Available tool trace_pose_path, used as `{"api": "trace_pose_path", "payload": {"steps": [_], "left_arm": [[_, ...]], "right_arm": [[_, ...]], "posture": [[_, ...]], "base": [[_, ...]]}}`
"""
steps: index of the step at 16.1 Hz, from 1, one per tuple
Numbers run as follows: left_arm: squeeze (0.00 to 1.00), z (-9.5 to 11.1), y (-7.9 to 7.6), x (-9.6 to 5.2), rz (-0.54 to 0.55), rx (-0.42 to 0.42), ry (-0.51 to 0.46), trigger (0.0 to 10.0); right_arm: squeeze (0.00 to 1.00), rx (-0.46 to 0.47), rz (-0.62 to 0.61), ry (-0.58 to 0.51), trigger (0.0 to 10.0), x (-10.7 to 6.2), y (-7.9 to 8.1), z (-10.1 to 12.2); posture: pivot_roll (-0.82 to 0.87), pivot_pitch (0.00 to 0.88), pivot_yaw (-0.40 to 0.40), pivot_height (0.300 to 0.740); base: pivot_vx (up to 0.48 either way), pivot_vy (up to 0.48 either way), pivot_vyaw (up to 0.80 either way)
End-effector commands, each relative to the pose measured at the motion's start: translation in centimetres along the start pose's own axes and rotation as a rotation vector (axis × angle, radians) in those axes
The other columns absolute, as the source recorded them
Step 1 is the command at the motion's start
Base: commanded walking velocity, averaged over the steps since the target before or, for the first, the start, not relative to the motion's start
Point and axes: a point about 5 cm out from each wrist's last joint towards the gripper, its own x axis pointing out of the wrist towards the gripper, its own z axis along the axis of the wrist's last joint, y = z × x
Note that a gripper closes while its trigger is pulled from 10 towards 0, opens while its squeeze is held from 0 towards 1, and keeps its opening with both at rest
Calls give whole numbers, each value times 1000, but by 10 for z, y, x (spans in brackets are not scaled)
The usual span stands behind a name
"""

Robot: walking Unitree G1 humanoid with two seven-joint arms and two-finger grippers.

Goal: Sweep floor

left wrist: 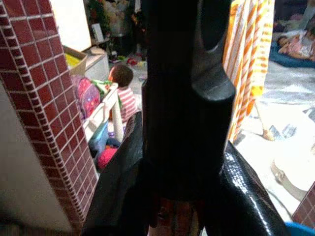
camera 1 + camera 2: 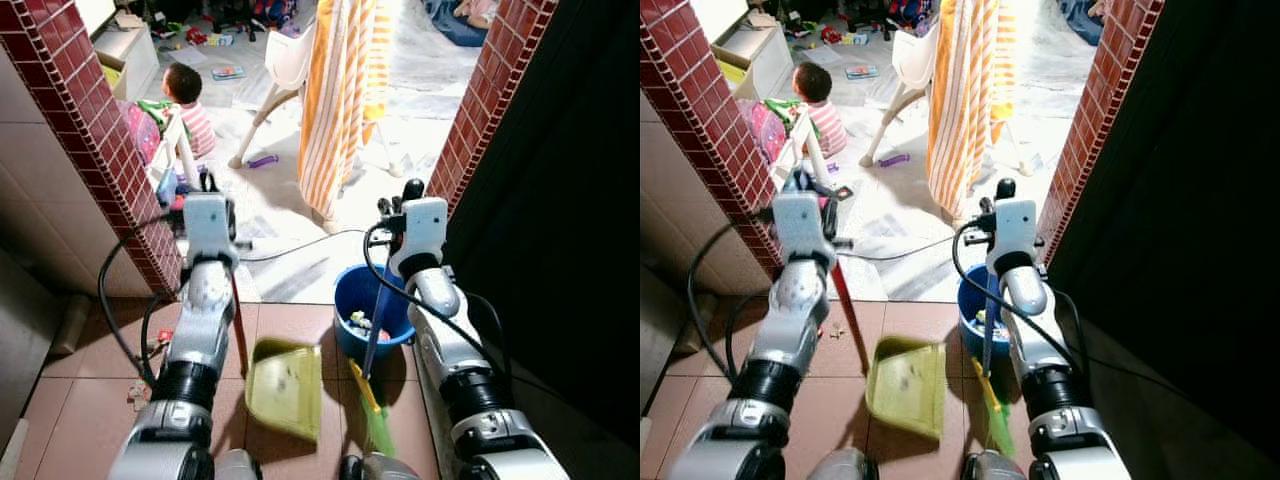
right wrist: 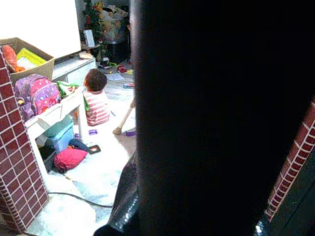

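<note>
A: Dustpan position?

B: The yellow-green dustpan [image 2: 287, 385] sits on the brown tiled floor [image 2: 80, 400], between the two arms, mouth toward the right. A red handle [image 2: 850, 318] slants up from its left edge toward the left gripper [image 2: 208, 186].

A: Left gripper shut on that handle?

B: Cannot tell. In the left wrist view a thick black finger [image 1: 189, 93] blocks the middle, and the contact is hidden.

A: Broom?

B: A green and yellow broom [image 2: 372, 408] stands just right of the dustpan, bristles on the tiles, with a blue stick [image 2: 376, 325] rising toward the right gripper [image 2: 405, 195]. Whether those fingers are clamped on it, cannot tell; the right wrist view is mostly a dark shape.

A: Other items on the floor?

B: A blue bucket [image 2: 350, 300] holding some rubbish stands at the threshold, touching the stick's line, behind the dustpan. Small scraps [image 2: 138, 392] lie near the left edge of the tiles.

A: Beyond the doorway?

B: Red brick posts [image 2: 85, 110] on both sides. A small child in a striped shirt [image 2: 190, 105] sits on the pale floor, back turned, beside a pink backpack [image 3: 32, 93]. An orange striped cloth [image 2: 345, 90] hangs over a white high chair [image 2: 285, 65]. A black cable [image 2: 290, 248] runs across the pale floor.
</note>
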Motion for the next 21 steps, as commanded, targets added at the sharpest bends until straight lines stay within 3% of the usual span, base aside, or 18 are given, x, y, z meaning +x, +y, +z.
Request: {"api": "trace_pose_path", "payload": {"steps": [1,5,9,13,17,21], "left_arm": [[0,13,1,2,-5,44,-67,10000],[0,7,0,-1,-12,41,-33,10000],[0,3,-1,-6,-58,39,-16,10000],[0,3,1,-6,-50,28,-3,10000],[0,4,-8,-6,-92,19,4,10000],[0,15,-16,-4,-120,-2,-19,10000]], "right_arm": [[0,40,-10,-59,10000,6,2,13],[0,42,-33,-58,10000,6,-3,13],[0,34,-48,-56,10000,5,-10,12],[0,38,-51,-51,10000,4,-6,10],[0,29,-61,-50,10000,7,-6,11],[0,24,-85,-48,10000,9,-12,12]], "posture": [[-8,0,-16,740],[-8,0,-15,740],[-14,5,-14,740],[-11,5,-13,740],[-8,0,-12,740],[-9,12,-8,740]], "base": [[0,0,0],[0,71,0],[0,480,0],[0,480,0],[0,480,0],[0,480,-800]]}}
